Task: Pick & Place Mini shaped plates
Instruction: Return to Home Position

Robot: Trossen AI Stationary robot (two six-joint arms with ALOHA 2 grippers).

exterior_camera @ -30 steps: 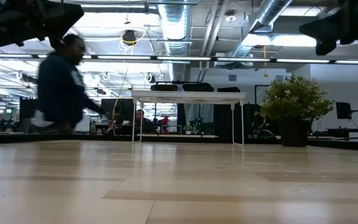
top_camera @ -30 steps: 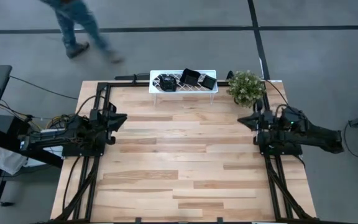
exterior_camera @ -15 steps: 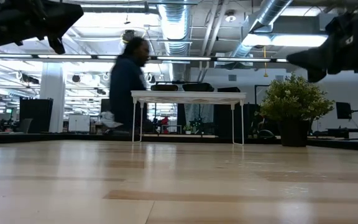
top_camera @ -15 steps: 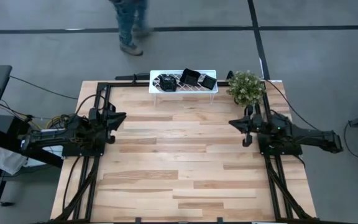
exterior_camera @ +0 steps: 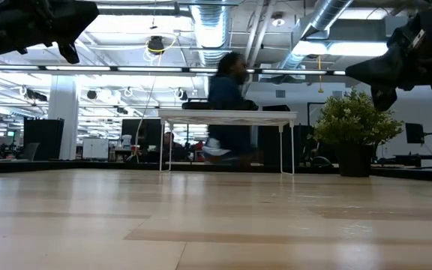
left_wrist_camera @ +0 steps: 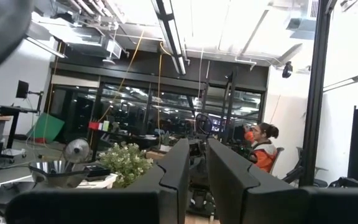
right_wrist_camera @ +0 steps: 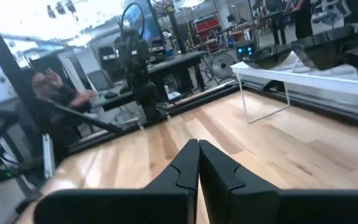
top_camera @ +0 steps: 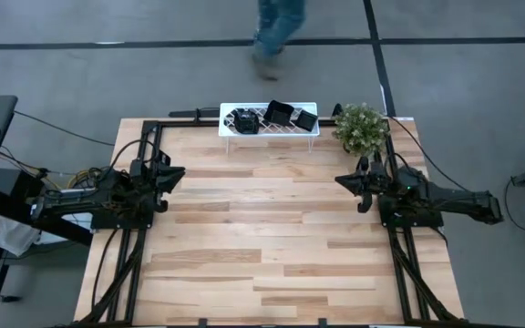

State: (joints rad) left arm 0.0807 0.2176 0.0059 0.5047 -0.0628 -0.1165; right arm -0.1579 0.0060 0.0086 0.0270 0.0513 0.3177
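Note:
Three glossy black mini plates (top_camera: 241, 119) (top_camera: 278, 113) (top_camera: 305, 119) lie on top of a white lattice rack (top_camera: 269, 130), which stands on thin legs at the table's far edge. In the low view they show as dark shapes (exterior_camera: 198, 106) on the rack top (exterior_camera: 276, 116). My left gripper (top_camera: 179, 171) hovers slightly open and empty at the table's left side, pointing right. My right gripper (top_camera: 343, 180) hovers shut and empty at the right side, pointing left, its fingers closed together in the right wrist view (right_wrist_camera: 198, 152). Both are well clear of the rack.
A potted green plant (top_camera: 361, 128) stands at the far right corner, next to the rack and just behind my right arm. A black frame (top_camera: 153, 128) runs along the table's edges. A person (top_camera: 276, 23) walks on the floor beyond the far edge. Bare wood (top_camera: 262, 228) lies between the arms.
My right gripper has gone toward the table's left edge, out over the wood, and has come down a little; its fingers stay shut. The person behind the table has walked from left to right. The plates and rack have not moved.

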